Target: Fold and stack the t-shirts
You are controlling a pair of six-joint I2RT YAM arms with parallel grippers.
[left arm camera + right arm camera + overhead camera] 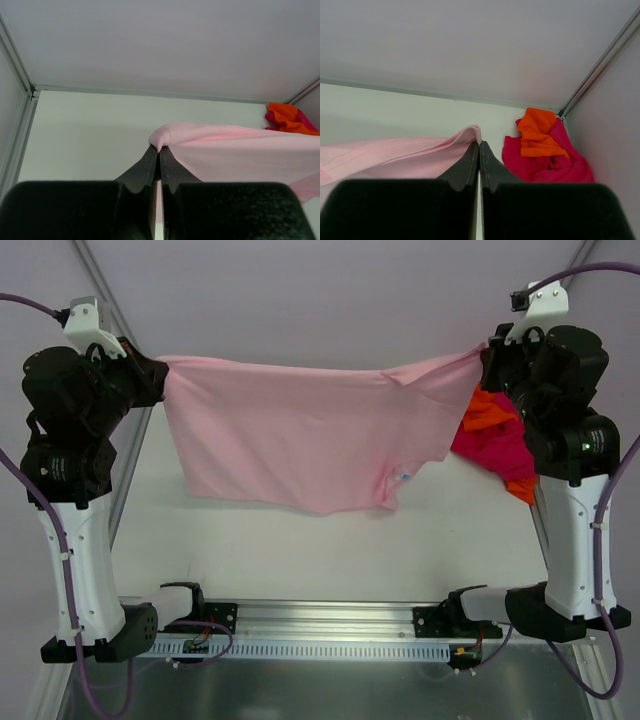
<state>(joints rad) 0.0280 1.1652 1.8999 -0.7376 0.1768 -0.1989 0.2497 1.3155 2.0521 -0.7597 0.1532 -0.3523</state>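
**Tension across the light pink t-shirt [310,440], held up between both arms**

Each arm pinches one end of the shirt's upper edge. The left end effector [159,152] is fully closed, with a small bunch of pink cloth clamped between its fingertips. The right end effector [479,147] is closed just as tightly on the opposite end. The arms stand well apart, so the edge between them is pulled nearly straight and the rest of the shirt hangs as a broad sheet over the table [250,550]. This hold seems meant to shake out wrinkles and spread the cloth flat before it is laid down for folding.

The shirt's long axis runs left to right, from one arm to the other, and its loose lower edge hangs toward the arms' bases. That edge does not touch the table; which hem or seam is gripped cannot be told.

The magenta-red t-shirt [547,160] lies crumpled in the far right corner, with the orange t-shirt [537,132] bunched on top of it. Both sit just beside the right arm and are not yet folded.
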